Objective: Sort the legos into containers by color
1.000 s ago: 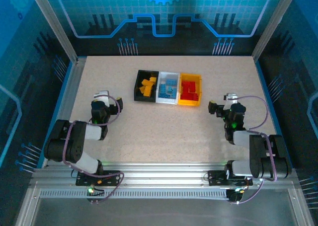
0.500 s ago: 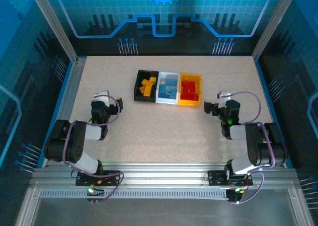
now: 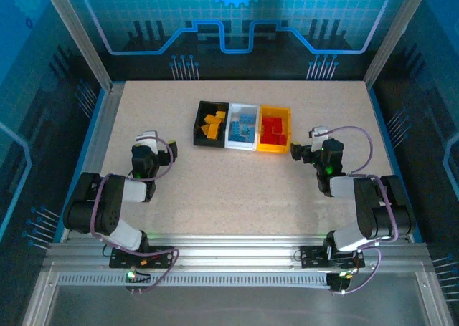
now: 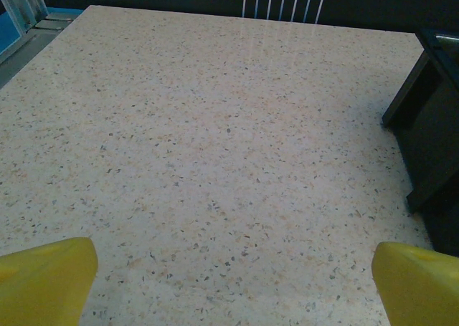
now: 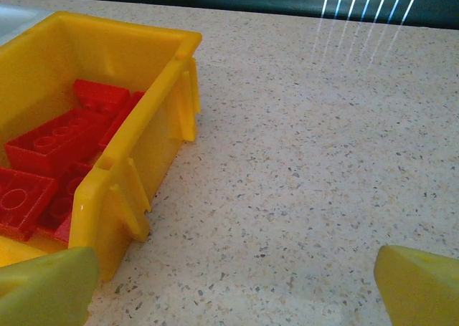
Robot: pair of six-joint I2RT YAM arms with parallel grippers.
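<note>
Leftward since a second ago, my right gripper (image 5: pixel 237 283) is hanging released and empty, with the orange-yellow bin (image 5: pixel 136 154) of red legos (image 5: pixel 50 150) just beside it at ten o'clock. My left gripper (image 4: pixel 233 283) is staying released too, the black bin (image 4: pixel 430 132) lying at two o'clock.

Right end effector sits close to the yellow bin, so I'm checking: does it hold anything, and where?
Nothing; the right end effector is open beside the yellow bin.

A robotics lab work cell: a speckled tabletop (image 3: pixel 237 186) fenced by aluminium frame posts (image 3: pixel 75 32) and see-through panels (image 3: pixel 237 25) printed with blue circuit and gear graphics, with a cabled left arm (image 3: pixel 107 204) and right arm (image 3: pixel 373 211) bolted to a slotted metal rail (image 3: pixel 229 245) at the near edge
</note>
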